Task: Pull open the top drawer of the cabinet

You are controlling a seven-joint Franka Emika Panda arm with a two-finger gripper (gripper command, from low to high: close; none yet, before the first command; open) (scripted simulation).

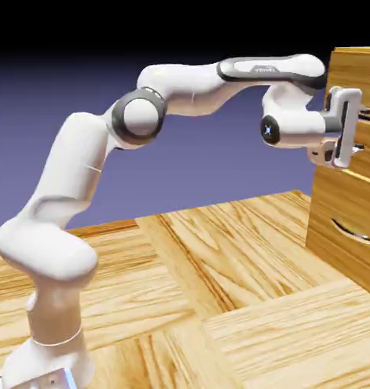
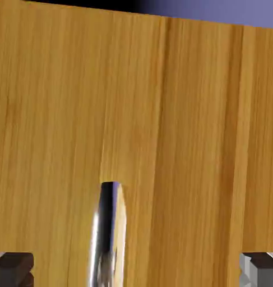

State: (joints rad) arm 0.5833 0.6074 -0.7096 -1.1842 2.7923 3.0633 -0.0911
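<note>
At the cabinet [image 1: 332,205] front, the gripper [image 2: 137,270] is seen with its 2 fingertips set wide apart, nothing clamped. Between them in the hand view, 1 silver handle [image 2: 109,238] is framed, off-centre to the left. The top drawer [image 1: 358,72] is located at the exterior view's upper right.

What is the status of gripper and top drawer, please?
Gripper open, at cabinet front. Silver handle between fingertips, not gripped. Top drawer looks closed. Nothing seen in the way.
</note>
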